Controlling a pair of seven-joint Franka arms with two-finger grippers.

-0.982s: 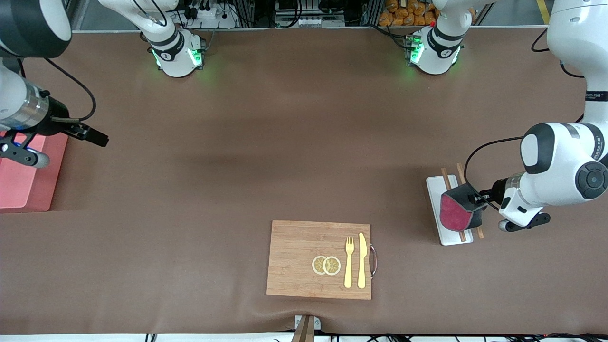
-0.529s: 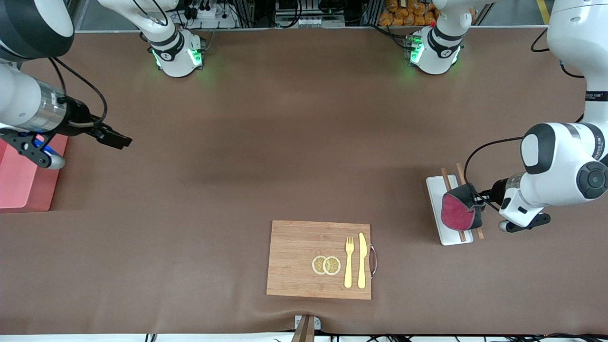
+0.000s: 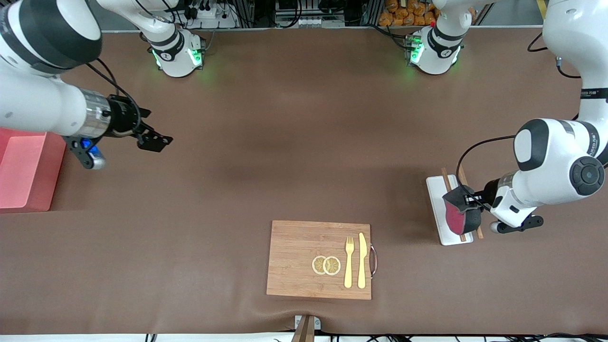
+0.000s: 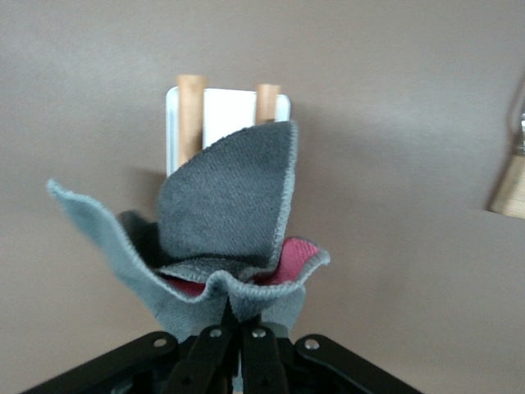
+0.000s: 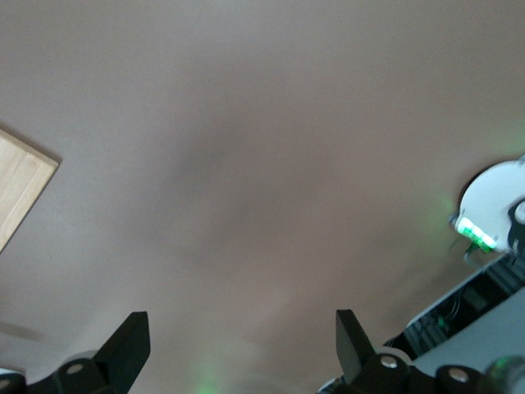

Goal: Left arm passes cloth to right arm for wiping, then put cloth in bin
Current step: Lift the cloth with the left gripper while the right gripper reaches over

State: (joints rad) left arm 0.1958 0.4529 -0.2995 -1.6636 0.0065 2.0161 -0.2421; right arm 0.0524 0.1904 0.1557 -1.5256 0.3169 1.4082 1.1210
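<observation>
The cloth (image 3: 460, 214), dark grey with a crimson side, hangs from my left gripper (image 3: 473, 201), which is shut on it just above the white tray (image 3: 434, 190). In the left wrist view the cloth (image 4: 225, 205) bunches up over the closed fingers (image 4: 212, 349), with the tray (image 4: 230, 107) under it. My right gripper (image 3: 160, 141) is open and empty over the bare table, a little way from the salmon-pink bin (image 3: 23, 171) at the right arm's end. The right wrist view shows its fingers (image 5: 127, 336) wide apart over the brown mat.
Two wooden sticks (image 3: 445, 176) lie across the white tray. A wooden board (image 3: 299, 259) near the front camera carries two lemon slices (image 3: 326, 265), a fork (image 3: 349, 266) and a knife (image 3: 362, 261). Its corner shows in the right wrist view (image 5: 20, 193).
My right gripper has moved from over the bin out toward the table's middle. My left gripper has shifted slightly with the cloth, which now shows less crimson.
</observation>
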